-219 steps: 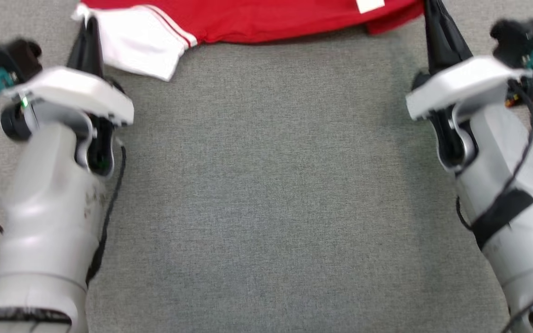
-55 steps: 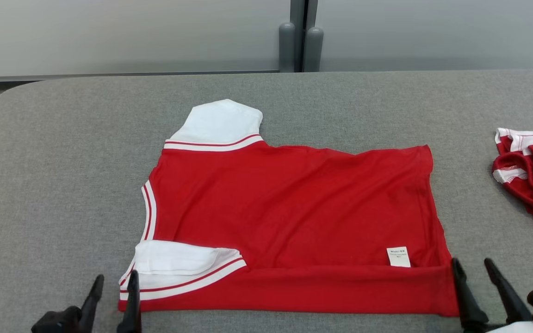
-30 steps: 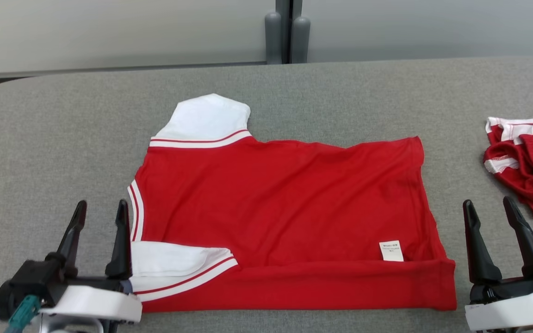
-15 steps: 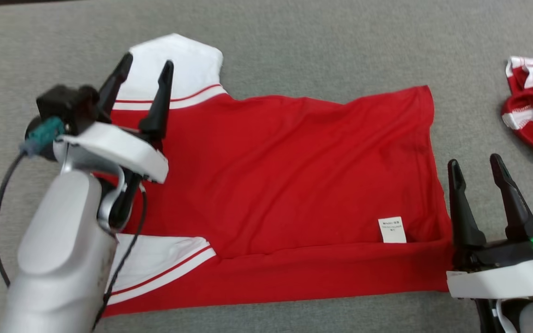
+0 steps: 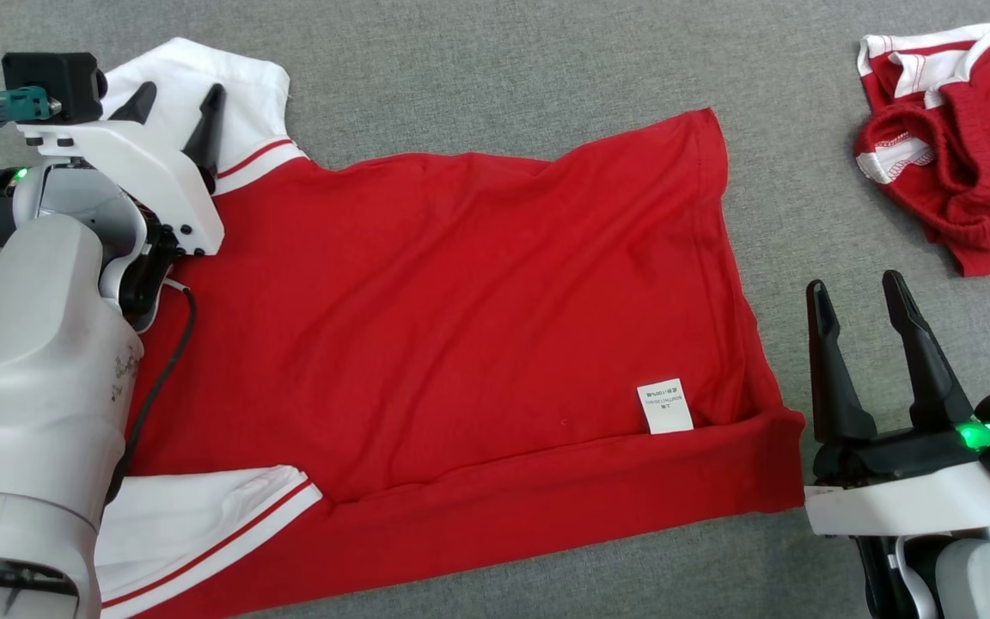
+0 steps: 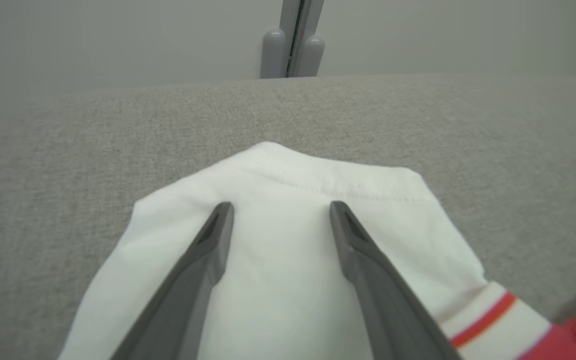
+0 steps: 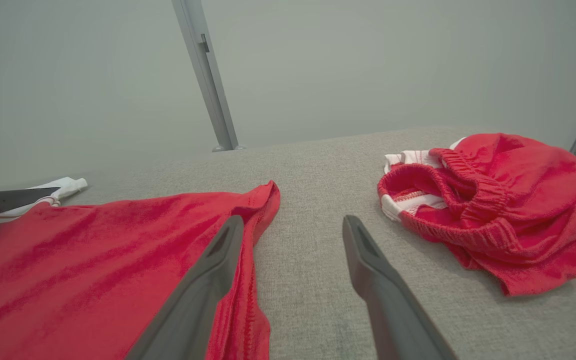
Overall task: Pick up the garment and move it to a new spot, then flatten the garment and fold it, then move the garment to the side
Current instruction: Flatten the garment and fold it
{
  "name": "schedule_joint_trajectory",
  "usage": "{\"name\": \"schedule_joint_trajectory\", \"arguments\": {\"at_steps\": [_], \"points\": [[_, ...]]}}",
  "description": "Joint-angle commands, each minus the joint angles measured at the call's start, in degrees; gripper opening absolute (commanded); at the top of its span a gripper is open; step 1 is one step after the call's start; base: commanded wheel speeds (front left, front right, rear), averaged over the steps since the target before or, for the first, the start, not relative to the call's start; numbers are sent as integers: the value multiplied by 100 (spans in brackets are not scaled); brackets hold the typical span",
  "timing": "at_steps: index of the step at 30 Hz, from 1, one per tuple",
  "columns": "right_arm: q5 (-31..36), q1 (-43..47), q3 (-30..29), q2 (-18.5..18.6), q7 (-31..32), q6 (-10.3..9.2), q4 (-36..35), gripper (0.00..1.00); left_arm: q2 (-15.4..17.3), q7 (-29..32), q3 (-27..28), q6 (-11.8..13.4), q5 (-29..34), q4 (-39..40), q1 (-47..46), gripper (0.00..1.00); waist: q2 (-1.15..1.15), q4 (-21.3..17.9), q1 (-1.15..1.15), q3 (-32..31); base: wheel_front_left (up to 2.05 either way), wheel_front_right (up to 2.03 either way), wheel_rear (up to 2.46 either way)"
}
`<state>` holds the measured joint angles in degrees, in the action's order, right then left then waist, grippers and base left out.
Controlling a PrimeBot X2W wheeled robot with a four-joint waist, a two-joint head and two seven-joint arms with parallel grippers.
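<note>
Your left forearm (image 5: 39,370) covers the left edge of the red garment (image 5: 461,301) and part of its near white sleeve (image 5: 203,503). The left gripper (image 5: 181,88) stands wide over the far white sleeve (image 5: 250,86); whether its tips touch the cloth is unclear. The right gripper (image 5: 854,284), also wide and holding nothing, is just beside the garment's turned-up hem corner (image 5: 770,464). A 2nd red bundle (image 5: 950,146) is cut off at the frame edge. Everything lies on grey fabric (image 5: 504,77); pale wall panels (image 7: 93,75) stand behind.
</note>
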<state>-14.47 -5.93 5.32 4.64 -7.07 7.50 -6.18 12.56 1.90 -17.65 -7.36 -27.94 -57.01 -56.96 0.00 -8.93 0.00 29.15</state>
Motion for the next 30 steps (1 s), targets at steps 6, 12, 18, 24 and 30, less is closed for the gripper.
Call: {"name": "schedule_joint_trajectory", "arguments": {"at_steps": [6, 12, 18, 24, 30], "points": [[-110, -186, -171, 31, 55, -1, 123, 100, -18, -291, -166, -11, 10, -518, -154, 0, 0, 39, 0, -25, 0, 0, 0], [-244, -665, -346, 297, 221, -1, 376, 100, -130, -834, -414, -14, -47, -519, -405, 0, 0, 246, 0, -4, 0, 0, 0], [-405, -1435, -71, 764, 495, -1, 802, 100, -257, -1181, -734, -16, -199, -371, -550, 0, 0, 582, 0, 82, 0, 0, 0], [-726, -2146, 295, 1128, 700, -2, 1616, 100, -361, -1453, -1041, -16, -389, -167, -579, 0, 0, 886, 0, 192, 0, 0, 0], [-1030, -2634, 533, 1323, 1071, -2, 2375, 84, -374, -1624, -1246, -16, -564, 18, -491, 0, 0, 1029, 0, 221, 0, 0, 0]]}}
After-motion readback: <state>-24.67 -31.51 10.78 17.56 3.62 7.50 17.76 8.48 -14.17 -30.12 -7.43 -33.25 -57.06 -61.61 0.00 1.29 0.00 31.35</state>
